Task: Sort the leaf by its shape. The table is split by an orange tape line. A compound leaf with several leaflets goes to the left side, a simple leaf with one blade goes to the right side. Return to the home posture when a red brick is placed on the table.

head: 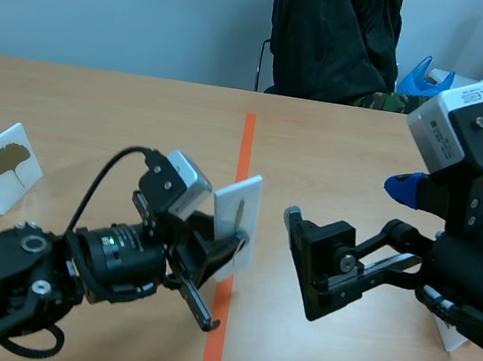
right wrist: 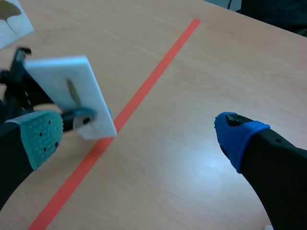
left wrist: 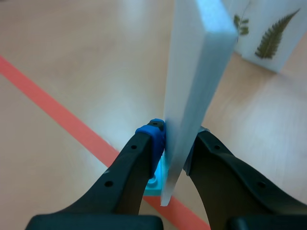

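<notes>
Centrally, near the robot, a white tile [head: 246,234] was held by the left gripper [head: 221,271], right over the orange tape line [head: 246,145]. The fingers were clamped on the tile's lower part, close to its small blue foot. The tile was tilted and appeared to be lifted off the table [head: 99,108]. One narrow leaf [right wrist: 72,91], seemingly a single blade, was printed on its face, so the right side was judged to be its place.

The right gripper [head: 345,203] was held just right of the tile, its fingers spread wide and nothing between them.

Several risks were judged from this. Because the tile was gripped low and only by its edges, it could pivot or slip between the pads if swung quickly. A move to the right could drive it into the right gripper's near finger. If it were released while tilted, it could topple or come to rest on the line, leaving its side unclear. A fern tile [left wrist: 271,40] was seen beyond the held tile and could be knocked over. A ginkgo tile [head: 8,163] stood far left, well apart from all this.
</notes>
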Robot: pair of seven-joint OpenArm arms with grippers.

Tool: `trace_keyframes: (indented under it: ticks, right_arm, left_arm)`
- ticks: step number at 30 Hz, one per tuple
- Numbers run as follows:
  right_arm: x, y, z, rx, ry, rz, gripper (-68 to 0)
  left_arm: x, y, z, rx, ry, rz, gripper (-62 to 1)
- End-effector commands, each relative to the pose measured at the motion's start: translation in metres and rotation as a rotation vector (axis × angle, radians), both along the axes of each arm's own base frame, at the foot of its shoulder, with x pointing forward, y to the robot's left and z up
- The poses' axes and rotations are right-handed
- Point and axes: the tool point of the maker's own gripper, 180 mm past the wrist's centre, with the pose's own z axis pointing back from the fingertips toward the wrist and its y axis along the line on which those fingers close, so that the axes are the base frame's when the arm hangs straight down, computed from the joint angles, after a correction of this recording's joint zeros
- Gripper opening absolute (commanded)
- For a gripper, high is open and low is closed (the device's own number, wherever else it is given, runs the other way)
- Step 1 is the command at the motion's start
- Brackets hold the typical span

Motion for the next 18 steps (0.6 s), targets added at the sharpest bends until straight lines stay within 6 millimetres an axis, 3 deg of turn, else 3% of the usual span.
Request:
trace_keyframes:
  ticks: [1, 6, 18]
  right_arm:
    - [0.005, -0.004, 0.008, 0.001, -0.032, -0.004, 0.4]
    - [0.005, -0.004, 0.008, 0.002, -0.032, -0.004, 0.4]
    - [0.007, -0.003, 0.012, 0.009, -0.051, -0.003, 0.4]
  left_arm:
    - [0.007, 0.01, 0.018, -0.033, -0.026, 0.041, -55.4]
    - [0.016, 0.05, 0.034, -0.083, 0.0, 0.18, -55.4]
    - [0.007, 0.163, 0.029, -0.092, 0.043, 0.511, -55.4]
